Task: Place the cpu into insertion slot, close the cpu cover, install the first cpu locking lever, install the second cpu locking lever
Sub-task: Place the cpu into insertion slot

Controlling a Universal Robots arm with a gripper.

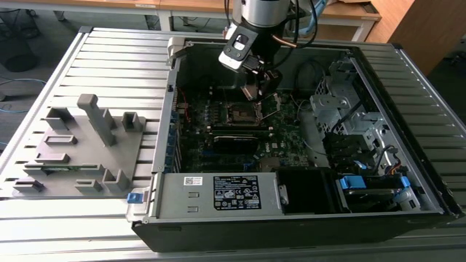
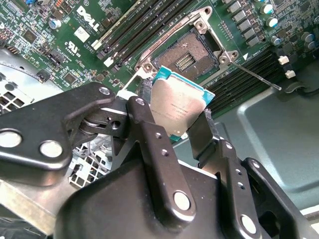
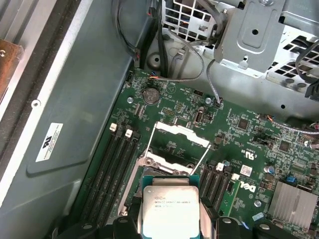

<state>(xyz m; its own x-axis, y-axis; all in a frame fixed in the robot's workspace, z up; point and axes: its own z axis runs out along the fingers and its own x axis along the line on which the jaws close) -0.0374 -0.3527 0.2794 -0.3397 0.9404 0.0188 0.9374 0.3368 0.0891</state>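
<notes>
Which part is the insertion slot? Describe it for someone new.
Look in the open computer case, at the green motherboard on its floor. The insertion slot is the square black socket with a metal rim, between the long narrow memory slots; it alone is square.

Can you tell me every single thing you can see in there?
table: one, grey, slatted, under everything.
holder block: one, grey, on the table, at the exterior view's left of the case.
computer case: one, black, open on top.
power supply: one, grey, labelled, inside the case, nearest the exterior camera.
motherboard: one, green, on the case floor.
insertion slot: one, black, empty, on the motherboard.
cpu cover: one, silvery, raised beside the slot.
cpu: one, grey-topped, held over the slot.
gripper: one, black, shut on the cpu.
</notes>
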